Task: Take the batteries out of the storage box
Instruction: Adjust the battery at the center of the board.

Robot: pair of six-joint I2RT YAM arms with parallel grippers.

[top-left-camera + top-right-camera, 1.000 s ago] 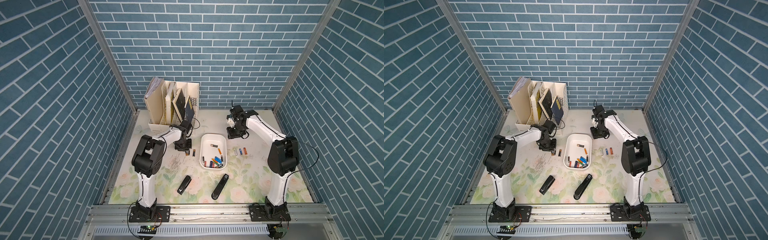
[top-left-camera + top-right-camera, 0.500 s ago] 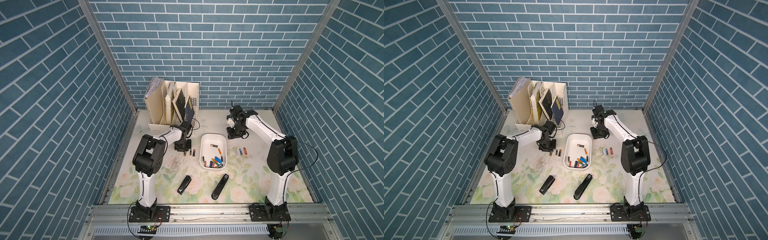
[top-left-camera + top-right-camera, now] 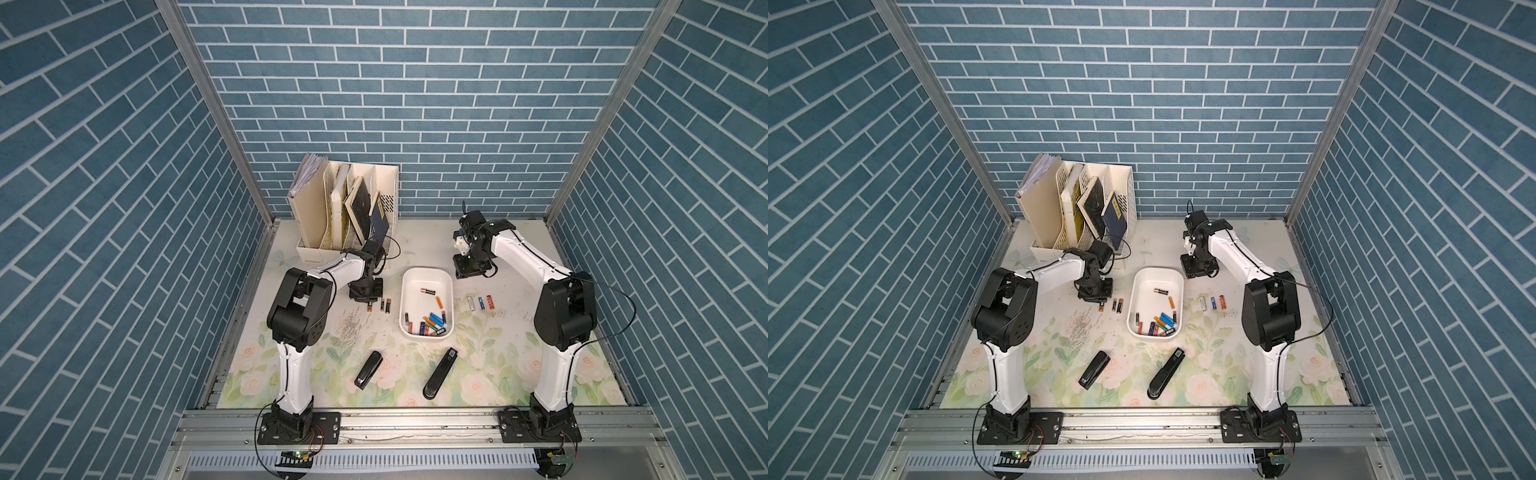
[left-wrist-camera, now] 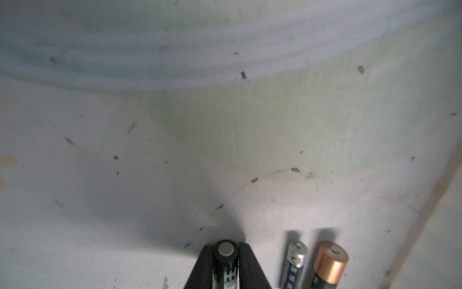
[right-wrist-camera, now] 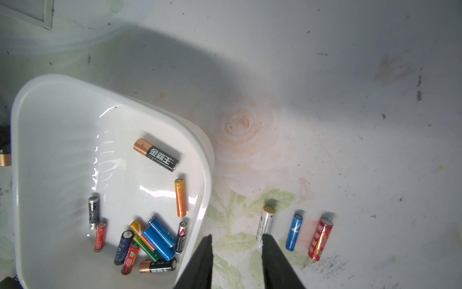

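The white storage box [image 3: 428, 276] sits mid-table with several batteries [image 3: 432, 322] in it, mostly at its near end. My left gripper [image 4: 225, 246] is low over the mat left of the box. It is shut on a black battery [image 4: 225, 262], next to a silver-blue cell [image 4: 295, 260] and a gold-topped cell [image 4: 330, 262] lying on the mat. My right gripper [image 5: 236, 237] hangs open and empty over the mat, just outside the box wall [image 5: 207, 175]. A white battery [image 5: 266, 222], a blue one [image 5: 295, 231] and a red one [image 5: 320, 239] lie beside it.
Two black staplers [image 3: 368, 370] [image 3: 440, 373] lie on the floral mat nearer the front. A cream file organizer [image 3: 345, 208] with books stands at the back left, close behind my left arm. Dark scuff marks are scattered left of the box.
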